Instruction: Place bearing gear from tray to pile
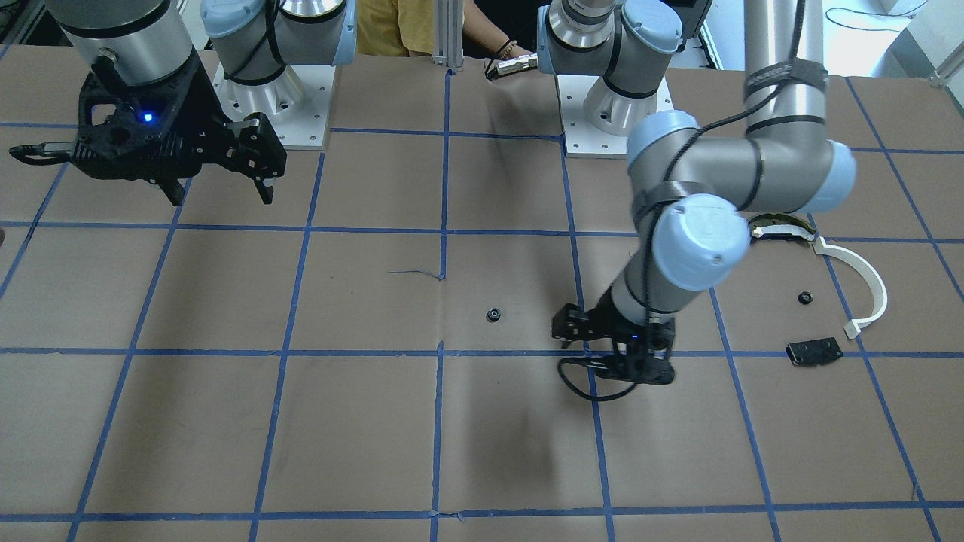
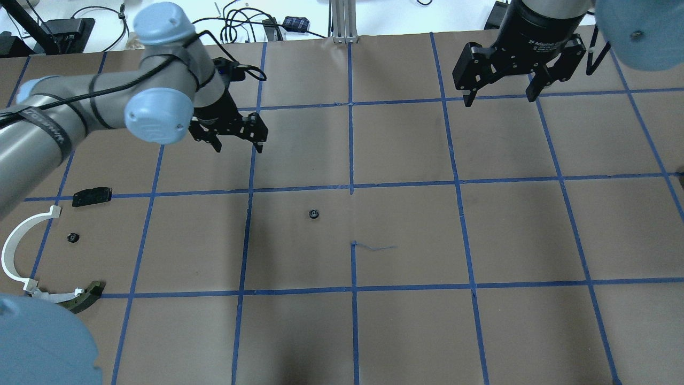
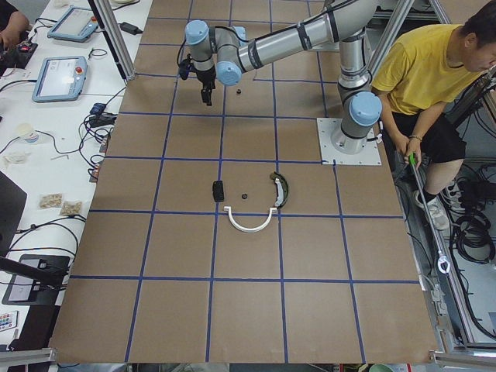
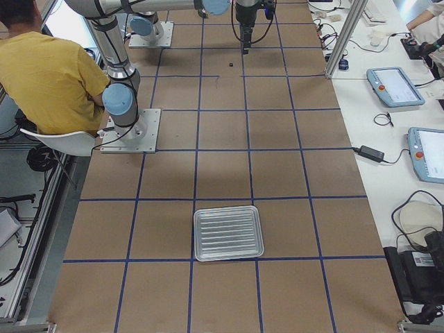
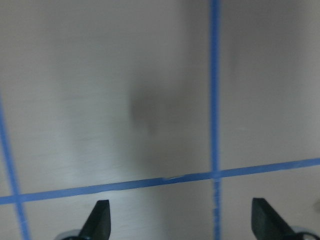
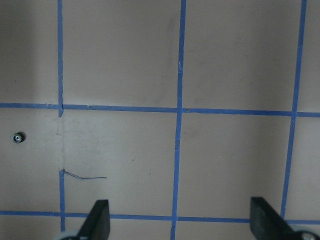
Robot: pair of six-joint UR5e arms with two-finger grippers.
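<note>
Left gripper [image 2: 239,147], jaws spread & empty, needs to centre over tiny bearing gear [image 2: 313,214] lying loose mid-table, drop straight, pinch gently, then carry to pile [image 2: 92,196] by white arc [image 1: 882,297]; right gripper [image 2: 499,100] likewise agape

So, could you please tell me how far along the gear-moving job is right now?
Done: one small black gear lies in the pile beside the white curved plastic arc, and the ribbed metal tray looks empty. In hand: nothing; the left gripper and right gripper are both open. Left: a second small black gear sits alone mid-table, apart from the pile.
</note>
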